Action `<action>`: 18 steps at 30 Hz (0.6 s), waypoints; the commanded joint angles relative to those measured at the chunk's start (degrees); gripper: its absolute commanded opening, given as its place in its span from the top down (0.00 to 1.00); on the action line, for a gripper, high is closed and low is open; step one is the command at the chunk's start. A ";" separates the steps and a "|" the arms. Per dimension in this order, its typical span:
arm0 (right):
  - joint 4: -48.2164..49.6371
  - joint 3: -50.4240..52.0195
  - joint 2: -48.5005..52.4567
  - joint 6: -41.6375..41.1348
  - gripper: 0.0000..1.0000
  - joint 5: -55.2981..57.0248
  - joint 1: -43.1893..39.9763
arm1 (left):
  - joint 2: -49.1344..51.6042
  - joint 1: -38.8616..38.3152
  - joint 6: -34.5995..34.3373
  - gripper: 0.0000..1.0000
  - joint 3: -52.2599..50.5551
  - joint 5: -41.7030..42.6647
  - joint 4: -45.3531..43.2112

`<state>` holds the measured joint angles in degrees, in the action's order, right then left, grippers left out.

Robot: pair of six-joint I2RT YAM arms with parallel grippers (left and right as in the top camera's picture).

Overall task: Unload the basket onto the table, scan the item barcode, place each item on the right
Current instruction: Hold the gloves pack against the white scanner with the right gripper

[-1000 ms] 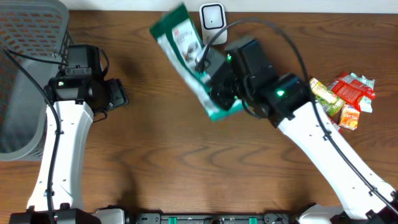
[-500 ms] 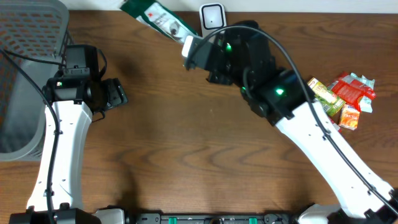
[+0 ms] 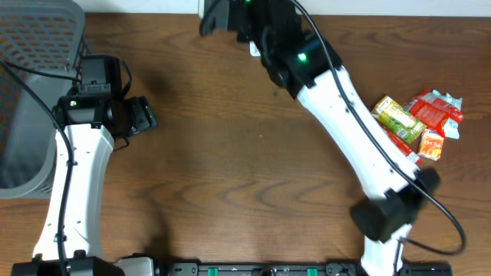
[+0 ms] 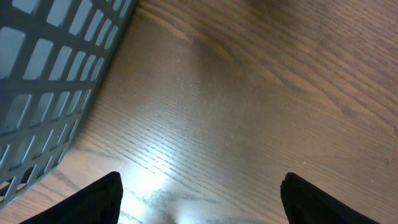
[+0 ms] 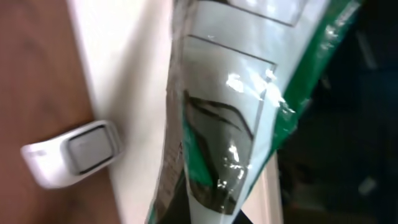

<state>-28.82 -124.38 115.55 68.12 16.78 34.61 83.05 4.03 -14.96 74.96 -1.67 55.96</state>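
Observation:
The item is a green and white foil packet (image 5: 236, 112), filling the right wrist view, and my right gripper (image 5: 205, 214) is shut on its lower end. No barcode shows on the side facing the camera. The white scanner (image 5: 74, 152) lies below and to the left of the packet, at the table's far edge. From overhead, the right gripper (image 3: 215, 15) reaches past the table's far edge at the top, and the packet is out of that view. My left gripper (image 3: 144, 115) hovers open and holds nothing over bare wood beside the basket, its fingertips (image 4: 102, 199) wide apart.
A grey mesh basket (image 3: 31, 92) stands at the far left, its wall (image 4: 50, 74) close to the left gripper. Several snack packets (image 3: 418, 119) lie in a pile at the right. The right arm (image 3: 345, 115) stretches diagonally across the table's right half.
My right arm has swung the packet from the table's middle back over the scanner and past the far edge. The left arm has stayed put, its jaws a little wider.

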 commanded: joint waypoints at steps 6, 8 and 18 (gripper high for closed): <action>17.07 -1.42 14.19 14.27 0.99 3.17 -3.41 | -0.31 0.24 0.31 0.18 -0.11 -0.52 0.13; 20.44 -1.42 16.81 18.25 0.99 3.10 -3.78 | -0.31 0.24 0.31 0.18 -0.11 -0.52 0.13; 30.05 -1.42 26.08 23.67 0.99 1.51 -5.01 | -0.31 0.24 0.31 0.17 -0.11 -0.52 0.13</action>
<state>0.75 -125.10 139.85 89.47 19.14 30.59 83.05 4.03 -14.96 74.91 -1.69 55.94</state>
